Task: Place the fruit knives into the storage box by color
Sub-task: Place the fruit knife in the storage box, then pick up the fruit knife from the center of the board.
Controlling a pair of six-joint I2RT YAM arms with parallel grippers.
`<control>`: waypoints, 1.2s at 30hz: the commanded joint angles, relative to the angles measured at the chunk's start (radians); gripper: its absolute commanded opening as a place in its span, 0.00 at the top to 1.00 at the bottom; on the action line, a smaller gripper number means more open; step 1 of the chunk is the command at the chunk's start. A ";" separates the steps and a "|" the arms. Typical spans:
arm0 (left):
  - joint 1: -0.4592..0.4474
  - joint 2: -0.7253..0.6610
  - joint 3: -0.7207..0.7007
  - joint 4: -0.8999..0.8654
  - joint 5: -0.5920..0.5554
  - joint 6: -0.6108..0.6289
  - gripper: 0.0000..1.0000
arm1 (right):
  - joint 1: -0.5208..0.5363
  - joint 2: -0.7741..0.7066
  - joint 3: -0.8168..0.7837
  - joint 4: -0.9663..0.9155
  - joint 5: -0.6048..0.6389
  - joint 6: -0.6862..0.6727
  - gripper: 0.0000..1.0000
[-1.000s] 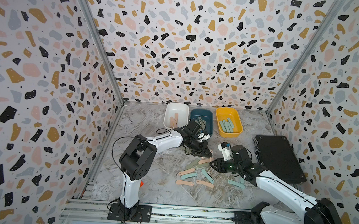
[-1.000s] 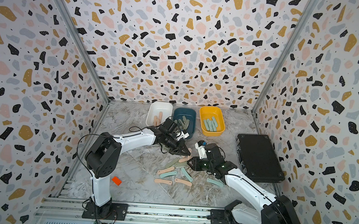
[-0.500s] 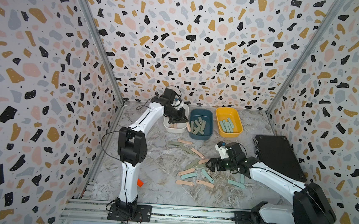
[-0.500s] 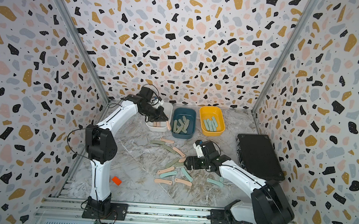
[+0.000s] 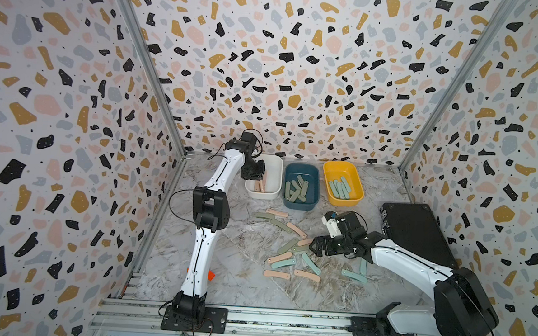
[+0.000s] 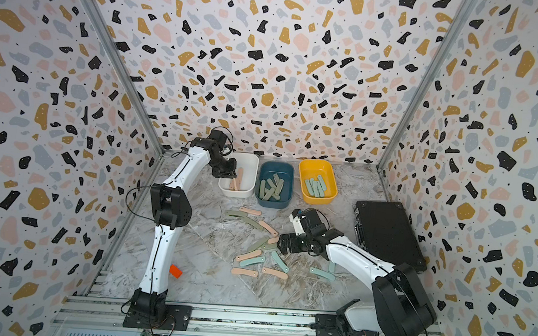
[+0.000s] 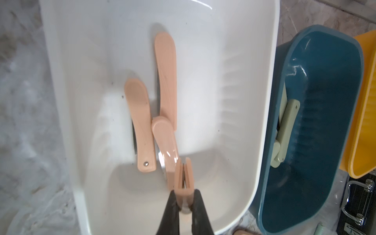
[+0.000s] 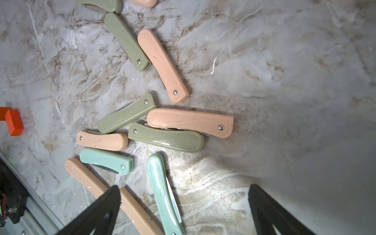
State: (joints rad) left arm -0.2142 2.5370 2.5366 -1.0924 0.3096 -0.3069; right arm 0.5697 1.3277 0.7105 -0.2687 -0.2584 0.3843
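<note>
Left wrist view has the left gripper (image 7: 184,200) closed hard on the end of a peach knife (image 7: 182,177). The knife is held edge-on, so the slot between its two shells shows. It hangs low inside the white box (image 7: 264,101), close to three other peach knives (image 7: 140,122) lying on the box floor; whether it touches them I cannot tell. Beside that box stand the blue box (image 7: 325,101), which holds sage knives (image 7: 286,130), and the yellow box (image 7: 364,122). In the right wrist view the right gripper (image 8: 184,189) is spread wide over the marbled surface (image 8: 284,81). A mint knife (image 8: 162,193) lies between its fingers, and two peach ones lie end to end by one fingertip. In a top view the loose fruit knives (image 5: 283,263) lie scattered and partly overlapping near the middle of the surface, between the boxes and the arm bases. These knives look light and stiff, with smooth, glossy plastic shells that could slip in a loose pinch. They lie flat and low, so the best hold is probably across the narrow width near the middle, squeezing both shells together. A sliver of blade shows along the mint knife's edge, so a grip there should press the blade shut rather than catch it. Crowded neighbours may get nudged.
</note>
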 commanded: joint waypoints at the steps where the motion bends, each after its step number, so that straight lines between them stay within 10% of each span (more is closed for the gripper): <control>1: -0.004 0.005 0.005 0.143 0.020 0.029 0.98 | 0.003 -0.034 0.002 -0.013 -0.004 -0.004 0.00; 12: -0.004 0.103 0.042 0.258 0.050 0.033 0.80 | 0.002 0.002 0.082 -0.087 0.010 -0.014 0.02; 20: -0.001 0.030 0.012 0.208 0.101 0.029 0.53 | 0.002 0.104 0.131 -0.073 0.053 -0.037 0.24; 28: -0.019 -0.355 -0.397 0.213 0.130 -0.171 0.18 | 0.003 0.329 0.320 -0.102 0.135 -0.114 0.38; 36: -0.064 -0.612 -0.841 0.290 0.179 -0.201 0.03 | 0.045 0.461 0.437 -0.108 0.167 -0.182 0.43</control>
State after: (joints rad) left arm -0.2665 1.9392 1.8141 -0.8337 0.4561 -0.4808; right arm 0.5861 1.7699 1.1057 -0.3428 -0.1253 0.2516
